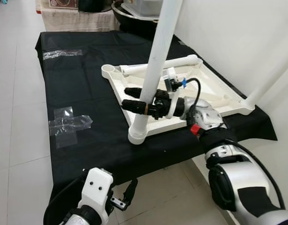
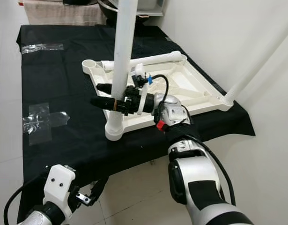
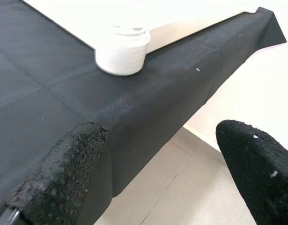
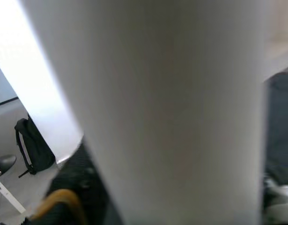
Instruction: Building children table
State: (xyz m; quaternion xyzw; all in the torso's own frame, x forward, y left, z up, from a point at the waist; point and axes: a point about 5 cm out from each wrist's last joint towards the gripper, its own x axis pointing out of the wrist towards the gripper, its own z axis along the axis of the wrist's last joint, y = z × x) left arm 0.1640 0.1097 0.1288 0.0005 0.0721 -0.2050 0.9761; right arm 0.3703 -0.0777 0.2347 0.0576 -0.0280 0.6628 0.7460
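A white children's tabletop (image 1: pixel 217 96) lies upside down on a black cloth (image 1: pixel 87 89). One white leg (image 1: pixel 155 61) stands upright in the near corner socket (image 3: pixel 122 49). My right gripper (image 1: pixel 124 97) is shut on this leg low down, one black finger on each side; in the right wrist view the leg (image 4: pixel 172 108) is close and blurred. A second leg (image 1: pixel 270 79) rises from the right corner. A third leg (image 1: pixel 169 64) lies across the far side of the tabletop. My left gripper (image 3: pixel 158 140) is held open at the cloth's near edge.
Strips of clear tape (image 1: pixel 66 125) stick to the cloth at the left and at the far left (image 1: pixel 62 54). A white wall (image 1: pixel 237 37) runs close along the right. Tiled floor (image 1: pixel 17 140) lies left and in front. A dark bowl (image 1: pixel 134 18) sits beyond the cloth.
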